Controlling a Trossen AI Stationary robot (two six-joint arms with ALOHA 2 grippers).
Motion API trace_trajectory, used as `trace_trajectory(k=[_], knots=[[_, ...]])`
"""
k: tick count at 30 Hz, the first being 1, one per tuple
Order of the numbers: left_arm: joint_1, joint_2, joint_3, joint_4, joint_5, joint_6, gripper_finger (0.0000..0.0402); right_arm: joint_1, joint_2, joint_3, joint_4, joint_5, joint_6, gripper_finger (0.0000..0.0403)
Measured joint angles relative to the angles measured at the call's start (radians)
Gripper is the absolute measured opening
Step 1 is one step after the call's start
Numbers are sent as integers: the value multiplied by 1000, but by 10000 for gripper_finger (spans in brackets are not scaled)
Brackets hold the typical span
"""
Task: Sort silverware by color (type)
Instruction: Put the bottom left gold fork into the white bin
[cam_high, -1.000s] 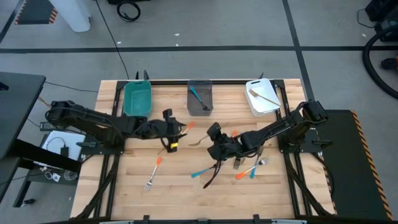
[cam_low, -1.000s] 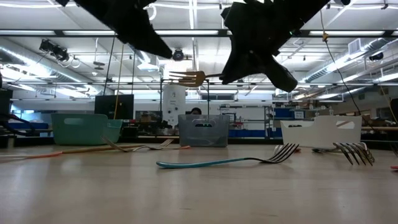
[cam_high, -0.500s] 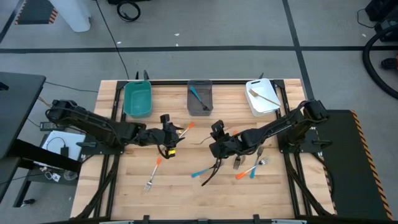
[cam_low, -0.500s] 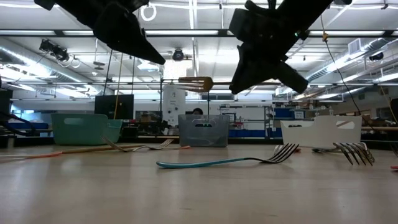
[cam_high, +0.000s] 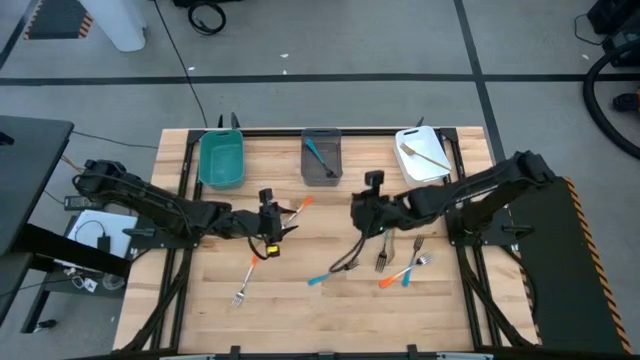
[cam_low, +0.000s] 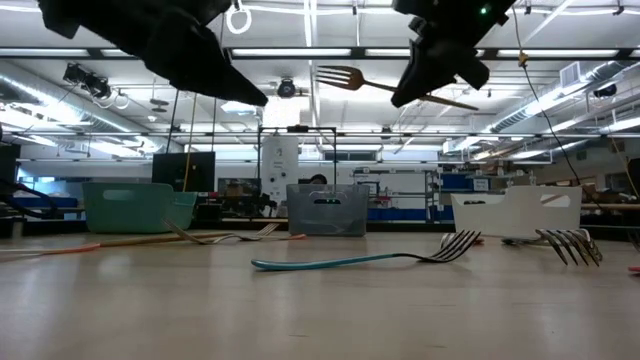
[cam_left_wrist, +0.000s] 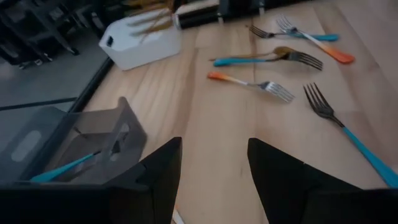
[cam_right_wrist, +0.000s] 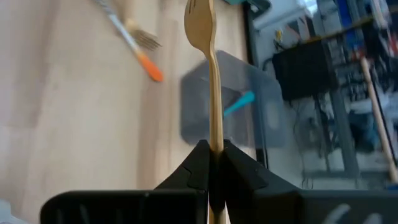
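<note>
Your right gripper (cam_right_wrist: 211, 163) is clamped on the thin handle of a golden-tan fork (cam_right_wrist: 208, 74), carried high above the table (cam_high: 300, 320) near the middle. That smooth, slim handle could swivel or slip if you swing fast toward the white bin (cam_high: 420, 158), which already holds a golden-tan fork. Your left gripper (cam_left_wrist: 211, 168) hangs with fingers apart, empty, beside the grey bin (cam_left_wrist: 74, 146). Blue and orange forks lie flat on the pale wood.

no readable text, labels or numbers anywhere.
</note>
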Motion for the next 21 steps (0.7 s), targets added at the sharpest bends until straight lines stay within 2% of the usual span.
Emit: trace_trajectory(k=[11,18,21], knots=[[69,-147,-3,92,-21,205,192,-190,-55,0,-52,-12,149,32],[113,-178,-3,79,-15,173,192,-310,-53,0,-77,-55,247,32],[112,-179,-3,54,21,158,192,-363,-53,-2,-105,-59,271,32]])
